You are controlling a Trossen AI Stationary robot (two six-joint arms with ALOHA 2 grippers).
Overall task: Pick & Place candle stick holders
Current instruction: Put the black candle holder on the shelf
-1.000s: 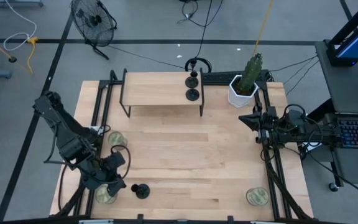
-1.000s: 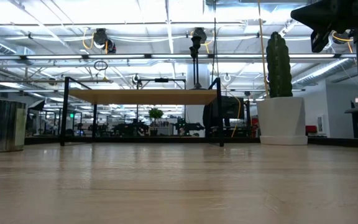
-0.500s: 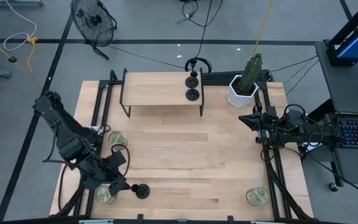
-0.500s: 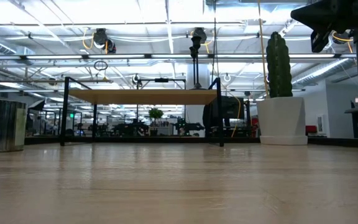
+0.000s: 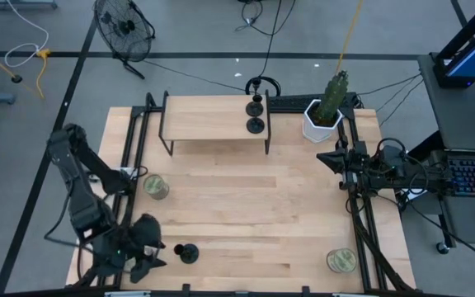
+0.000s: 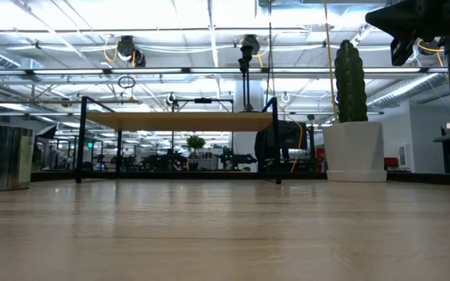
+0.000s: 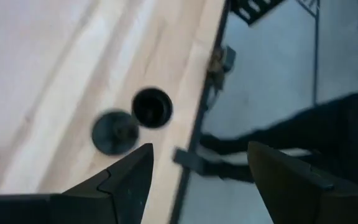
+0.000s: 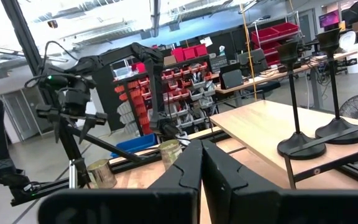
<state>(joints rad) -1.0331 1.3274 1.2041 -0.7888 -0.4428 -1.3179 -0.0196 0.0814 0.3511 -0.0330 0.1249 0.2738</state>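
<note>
One black candle stick holder [image 5: 188, 252] stands upright on its round base near the table's front edge; in the left wrist view the candle stick holder [image 7: 131, 119] shows from above. My left gripper [image 5: 157, 256] hovers open just to its left, touching nothing; the left gripper [image 7: 197, 177] shows wide open in its own wrist view. Two more holders [image 5: 256, 125] [image 5: 256, 103] stand on the wooden shelf [image 5: 213, 118] at the back, where the right wrist view shows the same two holders [image 8: 297, 93] [image 8: 337, 81]. My right gripper [image 5: 336, 158] waits shut at the right edge.
A greenish glass jar candle [image 5: 156, 187] sits at the left, another jar candle [image 5: 340, 261] at the front right. A cactus in a white pot [image 5: 322, 120] stands at the back right. The table's front edge [image 7: 197, 118] runs close beside the lone holder.
My left arm has swung toward the table's near left corner and the gripper has rolled about its own line and sunk a little. Its fingers stand wider apart than before. The holder near the front edge has stayed in place.
</note>
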